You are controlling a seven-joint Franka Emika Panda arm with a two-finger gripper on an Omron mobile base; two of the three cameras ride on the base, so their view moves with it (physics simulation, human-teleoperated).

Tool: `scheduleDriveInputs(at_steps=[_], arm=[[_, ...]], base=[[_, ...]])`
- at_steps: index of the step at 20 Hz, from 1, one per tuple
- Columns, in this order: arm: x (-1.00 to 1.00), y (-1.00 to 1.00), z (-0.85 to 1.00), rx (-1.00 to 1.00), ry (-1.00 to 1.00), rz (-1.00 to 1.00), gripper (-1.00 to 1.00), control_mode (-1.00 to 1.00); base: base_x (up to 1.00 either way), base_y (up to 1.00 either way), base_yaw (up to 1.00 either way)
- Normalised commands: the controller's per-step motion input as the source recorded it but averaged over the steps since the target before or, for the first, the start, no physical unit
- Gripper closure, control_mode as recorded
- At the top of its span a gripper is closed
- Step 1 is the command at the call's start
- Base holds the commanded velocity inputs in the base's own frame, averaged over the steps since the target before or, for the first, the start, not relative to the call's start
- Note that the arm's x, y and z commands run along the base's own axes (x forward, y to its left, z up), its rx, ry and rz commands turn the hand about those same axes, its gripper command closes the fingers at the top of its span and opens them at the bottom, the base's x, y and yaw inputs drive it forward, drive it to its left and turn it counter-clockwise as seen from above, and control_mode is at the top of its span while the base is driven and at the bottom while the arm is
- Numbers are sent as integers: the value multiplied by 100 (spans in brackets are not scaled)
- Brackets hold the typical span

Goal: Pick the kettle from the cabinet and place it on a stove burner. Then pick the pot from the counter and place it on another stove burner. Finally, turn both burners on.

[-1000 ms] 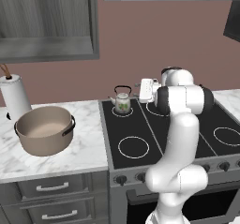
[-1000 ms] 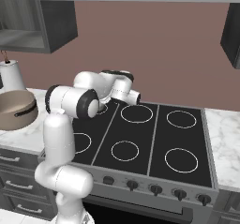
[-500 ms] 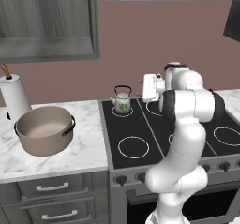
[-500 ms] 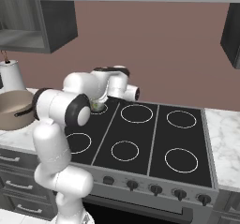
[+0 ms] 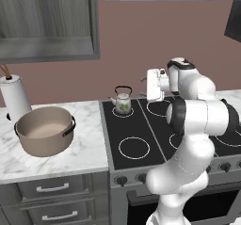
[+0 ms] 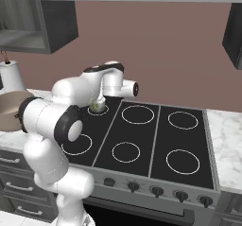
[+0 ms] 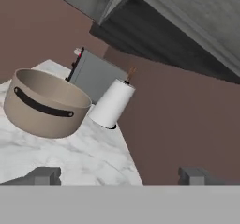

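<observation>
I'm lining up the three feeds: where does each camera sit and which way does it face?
Left base view: behind-left, facing the cooktop; arm lower right.
Right base view: behind-right, facing the burners; arm lower left.
Hand view: on the hand, tilted, facing the pot; open gripper.
Both base views share the kettle.

White kettle (image 5: 123, 101) with a green and red floral print, thin black handle. The pot (image 5: 45, 130) is tan-beige, its side handles dark. White marble tabletop (image 5: 87, 148), grey veins running through it. Black glass cooktop (image 6: 146, 140), thin white burner rings (image 6: 138, 114) drawn on it, dark knobs (image 6: 155, 191) along the front. Dark grey wood-grain cabinet (image 5: 47, 21) above. White paper-towel roll (image 5: 15, 99), grey drawers (image 5: 52, 188) with silver handles, dusty brown-pink wall (image 6: 156, 55). White arm (image 5: 197, 125) with dark joints.
</observation>
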Motion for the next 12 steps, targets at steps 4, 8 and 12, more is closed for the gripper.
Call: scheduleDriveInputs(at_steps=[4,8,12], arm=[[-41,6,22,-15,-16,0,-100,-100],[-44,10,22,-16,-17,0,-100,-100],[-44,16,19,-16,-13,0,-100,-100]], base=[[0,0,0],[0,0,0],[0,0,0]])
